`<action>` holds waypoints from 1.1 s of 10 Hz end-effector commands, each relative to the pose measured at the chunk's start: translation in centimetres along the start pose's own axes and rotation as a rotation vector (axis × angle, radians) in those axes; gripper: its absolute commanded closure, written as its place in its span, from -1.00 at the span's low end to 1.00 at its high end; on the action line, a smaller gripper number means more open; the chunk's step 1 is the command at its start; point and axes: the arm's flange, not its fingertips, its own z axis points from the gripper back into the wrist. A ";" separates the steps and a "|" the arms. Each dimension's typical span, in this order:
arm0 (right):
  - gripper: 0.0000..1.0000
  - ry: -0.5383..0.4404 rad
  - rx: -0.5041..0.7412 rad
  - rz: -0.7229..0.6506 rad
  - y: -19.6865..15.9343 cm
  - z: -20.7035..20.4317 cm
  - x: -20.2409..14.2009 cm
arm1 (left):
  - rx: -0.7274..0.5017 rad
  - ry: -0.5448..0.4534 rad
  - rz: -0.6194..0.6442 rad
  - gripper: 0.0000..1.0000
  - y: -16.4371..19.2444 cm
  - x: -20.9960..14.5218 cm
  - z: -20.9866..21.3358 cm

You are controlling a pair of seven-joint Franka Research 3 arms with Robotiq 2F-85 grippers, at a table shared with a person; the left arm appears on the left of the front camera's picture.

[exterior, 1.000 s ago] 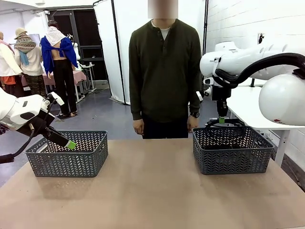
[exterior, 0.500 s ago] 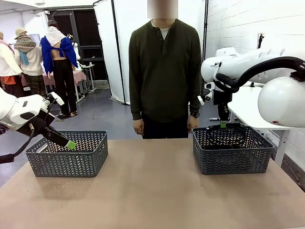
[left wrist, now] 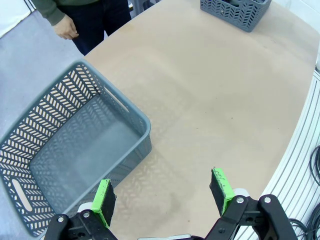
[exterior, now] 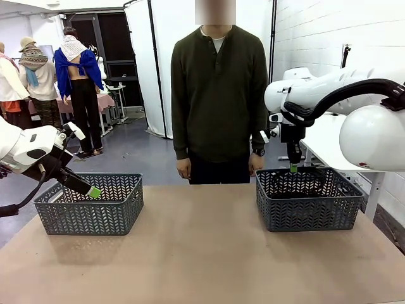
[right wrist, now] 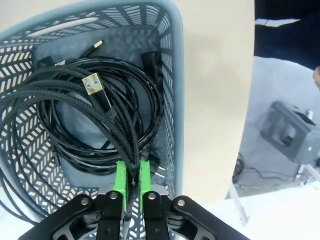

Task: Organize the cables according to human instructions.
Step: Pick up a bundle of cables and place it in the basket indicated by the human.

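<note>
The right gripper (right wrist: pixel 130 187) stood clamped on a bundle of black braided cable strands (right wrist: pixel 117 135), its green pads pressed tight against them just above the right basket (exterior: pixel 308 201); in the front view the same gripper (exterior: pixel 293 168) hung at the far rim of that grey basket, and the pinched cord was too thin to make out there; below it, the cables (right wrist: pixel 85 115) lay coiled in overlapping loops on the basket floor, one gold-tipped USB plug (right wrist: pixel 93 84) lifted clear on top, other plugs half buried under loops, so how many separate bundles lay there could not be told; the basket's near wall was cut off by the picture's edge; the left gripper (left wrist: pixel 162 195) hovered with jaws spread wide and nothing between them, over the near corner of the left basket (left wrist: pixel 125 107), whose floor looked bare; in the front view only one of its green pads (exterior: pixel 94 192) showed against the lattice; the human (exterior: pixel 219 95) stood behind the table (exterior: pixel 202 253), hands low at the sides, partly hidden by the table edge
</note>
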 end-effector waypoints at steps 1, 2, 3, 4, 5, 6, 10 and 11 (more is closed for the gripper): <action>0.64 0.038 -0.005 0.018 -0.4 -0.2 0.0 | -0.008 -0.004 0.018 -1.00 0.2 -0.1 -0.1; 0.25 0.031 0.003 0.021 -0.4 -0.3 0.1 | -0.008 -0.004 0.018 -1.00 0.2 -0.1 -0.1; -0.15 0.020 0.016 0.018 -0.4 0.0 0.1 | -0.008 -0.004 0.018 -1.00 0.2 -0.1 -0.1; -0.54 0.015 0.026 0.012 -0.4 0.4 0.2 | -0.008 -0.004 0.018 -1.00 0.2 -0.1 -0.1; -0.93 0.018 0.035 0.007 -0.5 0.8 0.1 | -0.008 -0.004 0.018 -1.00 0.2 -0.1 -0.1; -1.00 0.020 0.041 0.006 -0.5 1.2 0.0 | -0.008 -0.004 0.018 -1.00 0.2 -0.1 -0.1; -1.00 0.033 0.046 0.009 -0.4 2.5 0.0 | -0.008 -0.004 0.018 -1.00 0.2 -0.1 -0.1; -1.00 0.031 0.046 0.009 -0.5 2.6 0.3 | -0.008 -0.004 0.018 -1.00 0.2 -0.1 -0.1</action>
